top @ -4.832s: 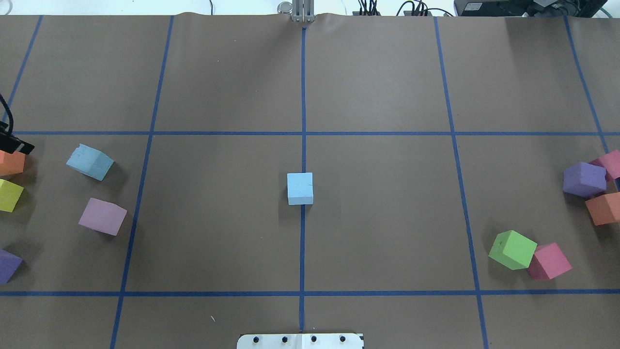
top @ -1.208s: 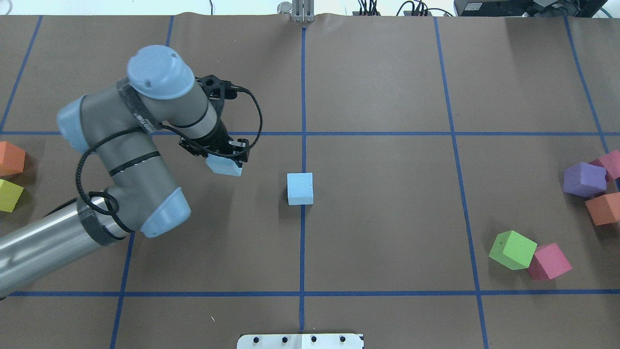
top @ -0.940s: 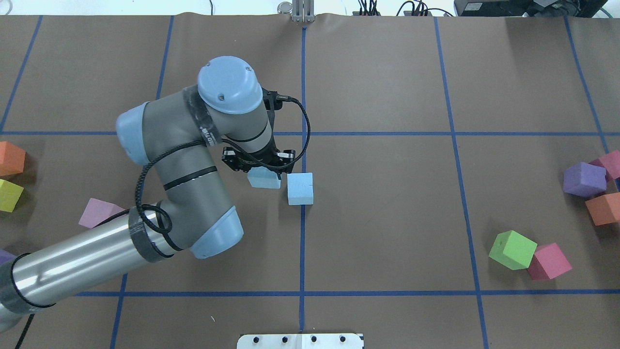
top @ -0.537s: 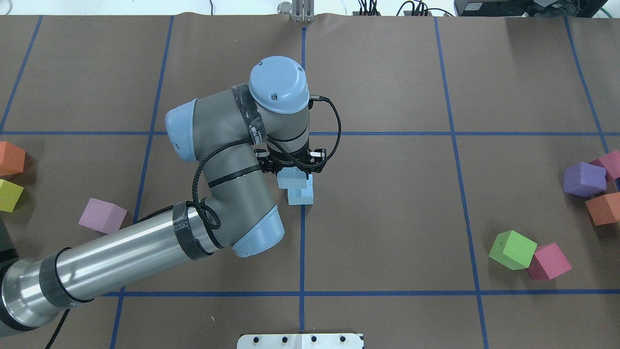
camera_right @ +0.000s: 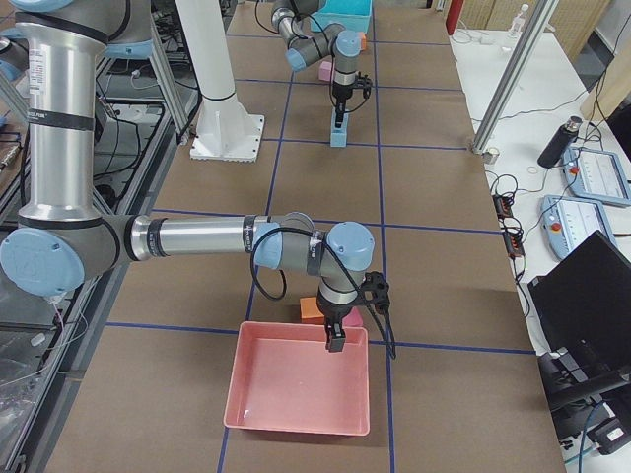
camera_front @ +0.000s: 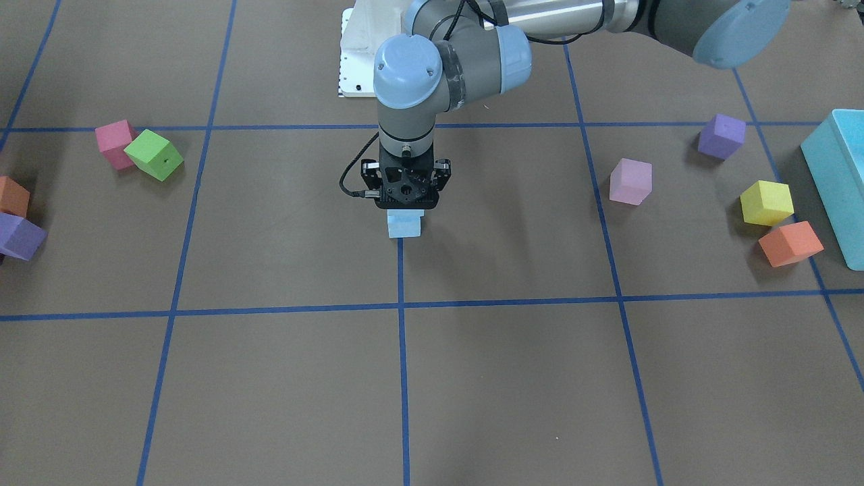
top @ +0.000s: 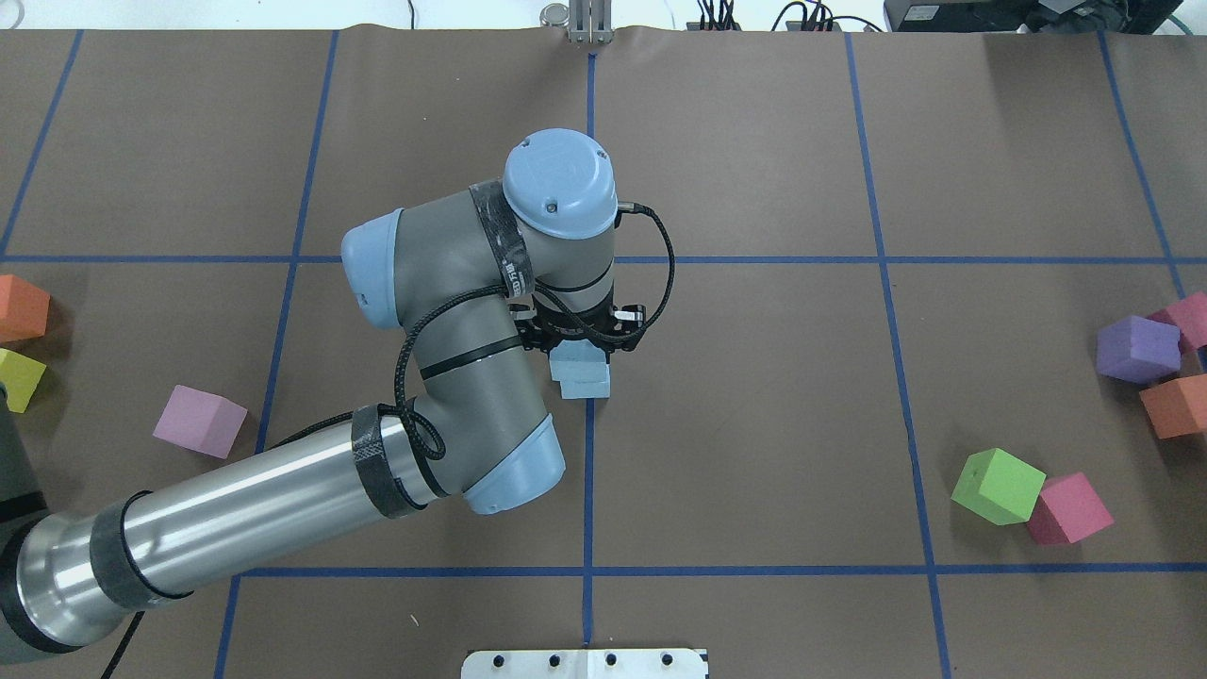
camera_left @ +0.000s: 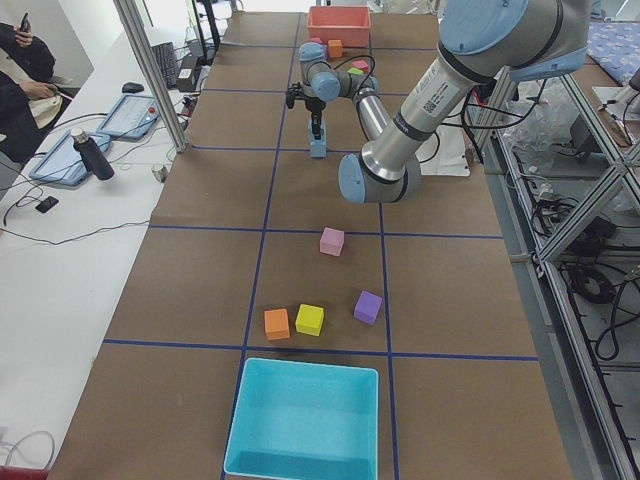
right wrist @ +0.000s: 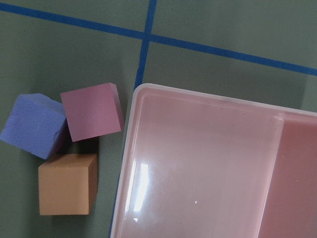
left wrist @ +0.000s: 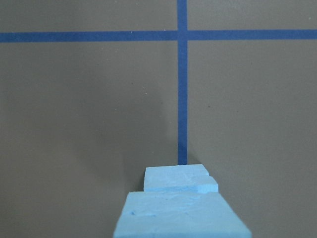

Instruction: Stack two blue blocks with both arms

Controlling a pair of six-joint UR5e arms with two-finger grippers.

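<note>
Hovering dead centre: left gripper [camera_front: 405,206] clamped on top blue block [top: 577,355]. It's now nearly square over bottom blue block [top: 586,385]; half a second back it sat offset toward robot's left. Touching or just above, can't tell. Way off: right gripper [camera_right: 336,340] over pink tray [camera_right: 286,394], open or closed unclear.

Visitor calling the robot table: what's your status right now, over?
Left pincer shut on upper blue block, poised over lower blue block. Right pincer above pink tray, grip unreadable. No obstruction seen at stack.
</note>
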